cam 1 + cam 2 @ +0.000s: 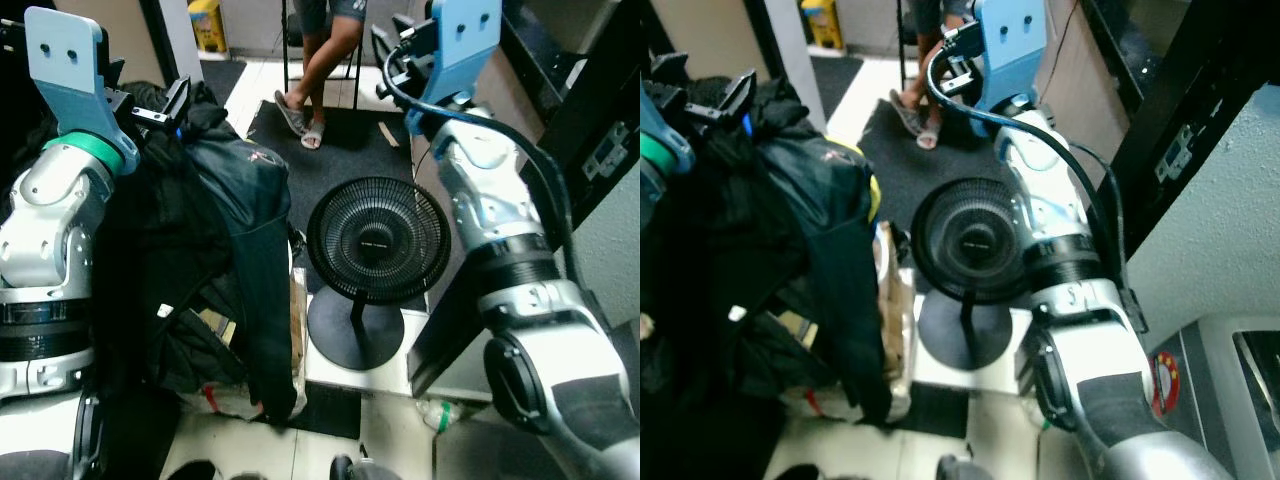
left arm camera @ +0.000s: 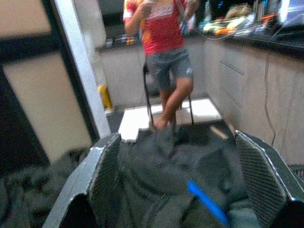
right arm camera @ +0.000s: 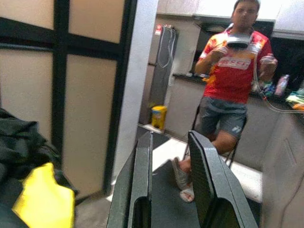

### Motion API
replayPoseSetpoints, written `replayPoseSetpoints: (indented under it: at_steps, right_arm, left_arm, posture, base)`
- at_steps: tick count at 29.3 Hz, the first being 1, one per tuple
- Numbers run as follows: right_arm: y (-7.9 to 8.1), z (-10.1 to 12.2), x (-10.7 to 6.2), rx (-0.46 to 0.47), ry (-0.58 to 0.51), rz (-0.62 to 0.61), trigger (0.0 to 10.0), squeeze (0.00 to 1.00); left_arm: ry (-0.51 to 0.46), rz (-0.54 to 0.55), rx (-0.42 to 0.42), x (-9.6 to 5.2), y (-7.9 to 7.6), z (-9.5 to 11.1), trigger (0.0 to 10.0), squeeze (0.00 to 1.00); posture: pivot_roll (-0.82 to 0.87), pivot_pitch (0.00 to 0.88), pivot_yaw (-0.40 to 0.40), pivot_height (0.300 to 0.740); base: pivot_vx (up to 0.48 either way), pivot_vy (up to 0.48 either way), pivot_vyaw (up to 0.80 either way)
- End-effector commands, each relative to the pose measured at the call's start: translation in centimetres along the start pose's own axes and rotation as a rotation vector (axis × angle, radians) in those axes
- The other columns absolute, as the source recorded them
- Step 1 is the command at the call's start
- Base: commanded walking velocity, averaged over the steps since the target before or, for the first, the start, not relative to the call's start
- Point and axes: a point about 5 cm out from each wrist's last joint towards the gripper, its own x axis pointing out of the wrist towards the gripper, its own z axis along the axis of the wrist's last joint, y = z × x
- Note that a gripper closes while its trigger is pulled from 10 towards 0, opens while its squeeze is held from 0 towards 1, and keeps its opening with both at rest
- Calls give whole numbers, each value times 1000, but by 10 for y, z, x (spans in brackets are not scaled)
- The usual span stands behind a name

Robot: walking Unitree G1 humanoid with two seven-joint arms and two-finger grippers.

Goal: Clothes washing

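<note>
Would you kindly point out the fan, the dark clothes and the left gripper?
fan (image 1: 377, 238): left eye view, grille centre.
dark clothes (image 1: 235, 200): left eye view, draped jacket front.
left gripper (image 2: 183, 183): left wrist view, between fingertips.

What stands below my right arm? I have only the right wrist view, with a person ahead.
Observer: A black fan on a round base, standing on the floor.
Operator: And where is the left gripper?
Observer: The left gripper is raised over a heap of dark clothes, its fingers open.
Operator: Is cloth between them?
Observer: Yes, dark cloth lies between the fingers, which are not clamped on it.
</note>
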Motion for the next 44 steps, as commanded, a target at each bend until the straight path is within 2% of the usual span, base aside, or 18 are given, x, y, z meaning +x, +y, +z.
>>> replayPoseSetpoints:
  at_steps: [1, 4, 5, 8, 9, 10, 11, 13, 15, 17, 24, 27, 29, 30, 33, 34, 38, 44]
  right_arm:
    - [6, 9, 6, -9, -31, 31, 10000, 0]
    - [12, 11, 8, -19, -47, 41, 10000, 0]
    - [16, 12, 8, -20, -62, 48, 10000, 0]
    - [16, 12, 8, -20, -62, 48, 10000, 0]
    - [18, 11, 5, -23, -73, 45, 10000, 0]
    - [18, 11, 5, -23, -73, 45, 10000, 0]
    - [19, 9, 0, -31, -89, 44, 10000, 0]
    - [19, 9, 0, -31, -89, 44, 10000, 0]
    - [26, -9, -21, -30, -66, 71, 10000, 0]
    - [29, -26, -32, -17, -23, 82, 10000, 0]
    - [30, -34, -37, -4, 1, 81, 10000, 0]
    - [37, -47, -45, 13, 36, 81, 10000, 0]
    - [37, -47, -45, 13, 36, 81, 10000, 0]
    - [40, -49, -47, 14, 36, 85, 10000, 0]
    - [40, -49, -47, 14, 36, 85, 10000, 0]
    - [41, -48, -47, 13, 30, 87, 10000, 0]
    - [44, -47, -47, 18, 24, 92, 10000, 0]
    - [46, -46, -49, 25, 22, 96, 10000, 0]
  left_arm:
    - [27, 18, -2, 1, 2, -5, 10000, 0]
    - [44, 26, -10, 10, 0, -7, 10000, 0]
    - [48, 34, -18, 20, -3, -4, 10000, 0]
    - [48, 34, -18, 20, -3, -4, 10000, 0]
    - [43, 38, -21, 34, -7, 5, 10000, 0]
    - [43, 38, -21, 34, -7, 5, 10000, 0]
    - [32, 56, 0, 45, -4, 18, 10000, 0]
    - [32, 56, 0, 45, -4, 18, 10000, 0]
    - [83, 81, 116, 50, 10, 20, 10000, 0]
    - [144, 95, 145, 46, 20, 10, 10000, 0]
    - [168, 106, 144, 44, 24, 3, 10000, 0]
    - [229, 163, 140, 33, 44, -12, 10000, 0]
    - [229, 163, 140, 33, 44, -12, 10000, 0]
    - [250, 149, 137, 27, 55, -14, 10000, 0]
    - [250, 149, 137, 27, 55, -14, 10000, 0]
    - [280, 114, 162, 19, 63, -15, 10000, 0]
    - [364, 61, 240, 2, 77, -24, 10000, 0]
    - [400, 31, 269, -4, 79, -30, 9490, 0]
  posture:
    - [156, 14, 0, 740]
    - [157, 14, 1, 740]
    - [150, 17, 5, 740]
    - [150, 17, 5, 740]
    - [135, 18, 18, 740]
    - [135, 18, 18, 740]
    - [123, 17, 31, 740]
    - [123, 17, 31, 740]
    - [122, 28, 43, 740]
    - [124, 30, 44, 740]
    - [125, 33, 46, 740]
    - [119, 34, 53, 740]
    - [119, 34, 53, 740]
    - [117, 36, 57, 740]
    - [117, 36, 57, 740]
    - [133, 45, 58, 740]
    - [143, 49, 56, 740]
    - [140, 51, 56, 740]
  base:
    - [0, 0, 0]
    - [0, 0, 0]
    - [0, 0, 0]
    - [0, 0, 0]
    - [0, 0, 0]
    - [0, 0, 0]
    - [0, 0, 0]
    - [0, 0, 0]
    - [0, 0, 0]
    - [0, 0, 0]
    - [0, 0, 0]
    - [0, 0, 0]
    - [0, 0, 0]
    - [0, 0, 0]
    - [0, 0, 0]
    - [0, 0, 0]
    - [0, 0, 0]
    - [0, 0, 0]
